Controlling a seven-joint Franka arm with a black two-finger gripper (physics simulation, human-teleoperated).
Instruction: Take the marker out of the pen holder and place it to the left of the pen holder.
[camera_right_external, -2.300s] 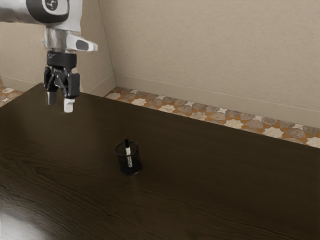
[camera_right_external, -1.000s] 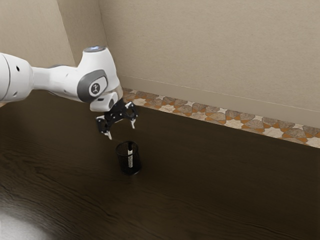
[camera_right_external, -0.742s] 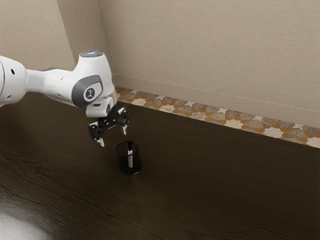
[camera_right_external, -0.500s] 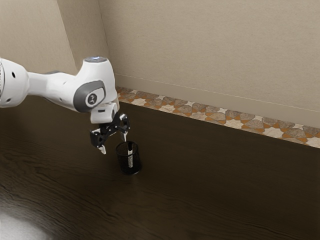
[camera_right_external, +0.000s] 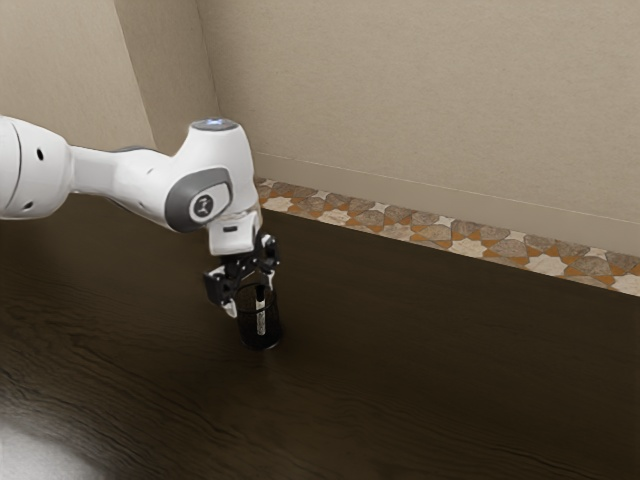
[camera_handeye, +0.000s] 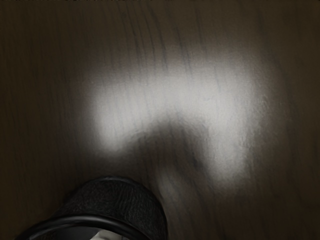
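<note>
White barrel, dark upper end: the marker (camera_right_external: 261, 316) stands nearly upright in the black mesh pen holder (camera_right_external: 262, 341), just under the hand (camera_right_external: 250, 298). From where I stand, the hand points down at the holder's mouth with its fingers (camera_right_external: 231, 308) spread, one on the exterior view's left and nearer side, the other on the far side. They look clamped on nothing, and the marker's dark end shows in the gap from this angle. Whether the tips are inside the rim or outside it, I can't tell.

What counts now is the line-up: the marker's long axis runs roughly the way the hand reaches, so I'd judge that a short move down and a squeeze should do it—provided the marker is truly between the fingers. It seems a touch toward the exterior view's right of the hand's middle. Off-centre, a finger might catch the rim and shove the holder along the table (camera_right_external: 430, 370). The lift out, straight up, and the setting down beside the holder are yet to do.
</note>
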